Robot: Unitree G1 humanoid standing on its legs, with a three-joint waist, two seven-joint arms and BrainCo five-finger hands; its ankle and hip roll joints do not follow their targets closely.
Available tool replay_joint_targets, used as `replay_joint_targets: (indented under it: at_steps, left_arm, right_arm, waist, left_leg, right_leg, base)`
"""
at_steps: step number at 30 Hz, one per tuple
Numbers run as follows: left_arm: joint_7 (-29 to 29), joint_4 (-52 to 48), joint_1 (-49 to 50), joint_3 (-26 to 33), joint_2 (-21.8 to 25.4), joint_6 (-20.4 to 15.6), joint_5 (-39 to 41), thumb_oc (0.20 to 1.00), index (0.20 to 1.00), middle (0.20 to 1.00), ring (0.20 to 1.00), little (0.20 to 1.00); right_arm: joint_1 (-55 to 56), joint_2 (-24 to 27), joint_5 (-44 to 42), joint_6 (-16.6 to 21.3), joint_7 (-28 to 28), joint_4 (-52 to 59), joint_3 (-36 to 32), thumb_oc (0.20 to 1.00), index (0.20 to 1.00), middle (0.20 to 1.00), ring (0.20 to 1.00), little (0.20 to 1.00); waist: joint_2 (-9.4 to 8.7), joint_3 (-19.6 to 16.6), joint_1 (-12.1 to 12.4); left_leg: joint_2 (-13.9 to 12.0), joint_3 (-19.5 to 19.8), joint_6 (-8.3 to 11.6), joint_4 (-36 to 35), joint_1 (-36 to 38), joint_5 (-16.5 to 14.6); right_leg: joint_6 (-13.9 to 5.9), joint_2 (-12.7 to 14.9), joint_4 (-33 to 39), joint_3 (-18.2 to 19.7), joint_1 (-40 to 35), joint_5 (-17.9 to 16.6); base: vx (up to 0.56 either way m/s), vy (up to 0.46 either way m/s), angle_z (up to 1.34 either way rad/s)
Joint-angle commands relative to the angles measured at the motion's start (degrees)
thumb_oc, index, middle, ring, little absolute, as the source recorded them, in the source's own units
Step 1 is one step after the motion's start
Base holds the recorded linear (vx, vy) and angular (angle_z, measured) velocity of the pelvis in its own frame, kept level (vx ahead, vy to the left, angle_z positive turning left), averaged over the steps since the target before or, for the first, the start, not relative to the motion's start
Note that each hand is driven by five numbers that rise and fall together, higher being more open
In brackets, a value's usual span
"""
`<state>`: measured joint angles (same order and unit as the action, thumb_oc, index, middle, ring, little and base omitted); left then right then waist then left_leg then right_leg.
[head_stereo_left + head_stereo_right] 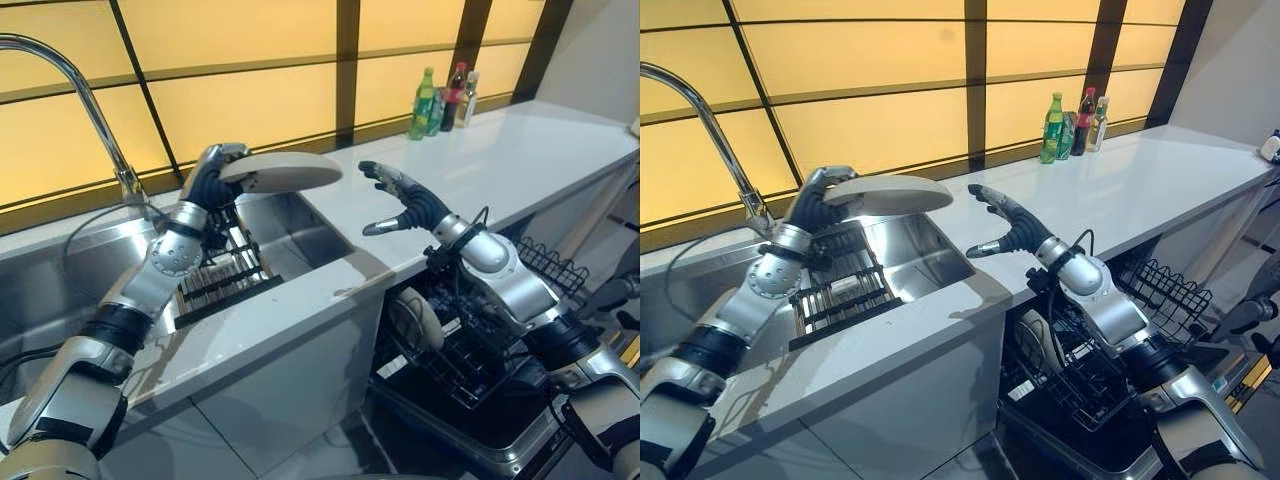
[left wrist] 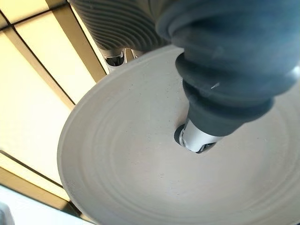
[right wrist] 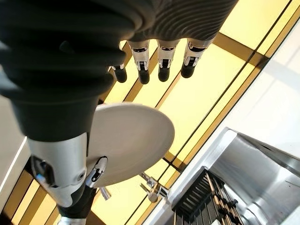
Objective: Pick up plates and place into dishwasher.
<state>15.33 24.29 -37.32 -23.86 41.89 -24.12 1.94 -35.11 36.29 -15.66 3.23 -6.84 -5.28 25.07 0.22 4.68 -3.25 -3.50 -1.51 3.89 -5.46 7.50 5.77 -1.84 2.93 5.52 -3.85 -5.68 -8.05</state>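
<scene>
My left hand [image 1: 213, 176] holds a grey plate [image 1: 285, 172] lifted flat above the sink [image 1: 300, 235], thumb underneath and fingers over its rim. The thumb [image 2: 199, 136] presses on the plate [image 2: 140, 173] in the left wrist view. My right hand [image 1: 400, 200] is open over the white counter, a short way right of the plate, fingers stretched toward it. From the right wrist the plate [image 3: 131, 140] shows past the straight fingers [image 3: 161, 58]. Below the counter the dishwasher's black wire rack [image 1: 470, 350] is pulled out, with one plate [image 1: 418, 318] standing in it.
A dark slatted rack [image 1: 225, 272] lies in the sink. A curved tap [image 1: 90, 100] rises at the back left. A few bottles [image 1: 440, 100] stand at the counter's far end against the yellow window panels. The white counter [image 1: 520, 150] runs to the right.
</scene>
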Motion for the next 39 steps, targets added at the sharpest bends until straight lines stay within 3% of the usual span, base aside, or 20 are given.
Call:
replay_joint_targets:
  at_steps: [1, 20, 21, 22, 23, 33, 39]
  left_arm:
    - [0.0, -1.2, -7.3, -1.0, -1.3, -0.7, 3.1, 0.200, 0.200, 0.200, 0.200, 0.200]
    - [-5.9, -2.8, -9.4, -6.3, -5.8, 0.8, 5.0, 0.200, 0.200, 0.200, 0.200, 0.200]
    - [-6.0, -2.8, -9.5, -6.5, -6.3, 0.8, 5.7, 0.200, 0.200, 0.200, 0.200, 0.200]
    - [-6.2, -2.7, -9.6, -6.6, -6.5, 0.8, 6.0, 0.200, 0.200, 0.200, 0.200, 0.200]
    - [-6.6, -2.4, -9.9, -6.8, -6.9, 0.6, 6.3, 0.200, 0.200, 0.200, 0.200, 0.200]
    - [-7.0, -3.4, -9.4, -7.6, -9.1, 1.3, 6.6, 0.200, 0.200, 0.200, 0.200, 0.200]
    - [-6.7, -4.3, -9.0, -7.0, -8.0, 1.3, 6.5, 0.200, 0.200, 0.200, 0.200, 0.200]
  right_arm:
    - [-7.7, -0.9, 0.7, 0.8, 3.1, -3.0, 0.8, 1.000, 1.000, 1.000, 1.000, 1.000]
    - [-14.6, -5.8, -1.1, -2.7, 4.4, -8.2, 4.1, 1.000, 1.000, 1.000, 1.000, 1.000]
    - [-15.2, -6.1, -1.4, -3.3, 4.1, -8.7, 4.7, 0.940, 0.940, 0.940, 0.940, 0.940]
    - [-15.5, -6.4, -1.6, -3.5, 3.9, -9.1, 4.9, 0.614, 0.614, 0.614, 0.614, 0.614]
    - [-16.1, -6.8, -2.0, -3.9, 2.8, -10.1, 5.4, 0.200, 0.200, 0.200, 0.200, 0.200]
    - [-16.9, -8.3, -1.9, -5.2, 3.1, -13.3, 6.0, 0.200, 0.200, 0.200, 0.200, 0.200]
    - [-16.5, -5.9, 3.0, -5.7, 3.0, -12.9, 6.2, 0.200, 0.200, 0.200, 0.200, 0.200]
  waist:
    - [-0.60, 0.0, 1.7]
    - [-1.03, -0.9, 3.0]
    - [-1.08, -1.1, 3.1]
    - [-1.09, -1.1, 3.1]
    - [-1.10, -1.2, 3.2]
    - [-1.28, -1.5, 3.5]
    - [-1.40, -1.5, 3.2]
  left_leg:
    - [4.0, 0.1, -2.32, 0.5, 1.7, -6.7]
    - [4.2, 1.2, -2.68, 0.5, 1.9, -6.8]
    - [4.2, 1.2, -2.69, 0.5, 1.9, -6.8]
    - [4.2, 1.2, -2.69, 0.5, 1.9, -6.8]
    - [4.2, 1.1, -2.66, 0.5, 1.9, -6.8]
    - [4.2, 1.4, -2.72, 0.5, 2.0, -6.9]
    - [4.1, 1.1, -2.81, 0.5, 2.1, -6.9]
  right_leg:
    - [-3.46, 1.2, -0.5, -0.8, -2.6, 5.0]
    - [-3.31, 1.0, -0.5, -0.8, -2.9, 5.0]
    - [-3.31, 1.0, -0.5, -0.8, -2.9, 5.0]
    - [-3.31, 1.0, -0.5, -0.7, -2.9, 5.0]
    - [-3.32, 1.1, -0.5, -0.8, -2.9, 5.0]
    - [-3.22, 1.0, -0.5, -0.7, -3.1, 5.1]
    - [-3.28, 1.0, -0.5, -0.4, -3.0, 5.1]
  base:
    - [0.00, 0.000, 0.00]
    - [0.00, 0.000, 0.00]
    - [0.00, 0.000, 0.00]
    - [0.00, 0.000, 0.00]
    - [0.00, 0.000, 0.00]
    - [0.00, 0.000, 0.00]
    - [0.00, 0.000, 0.00]
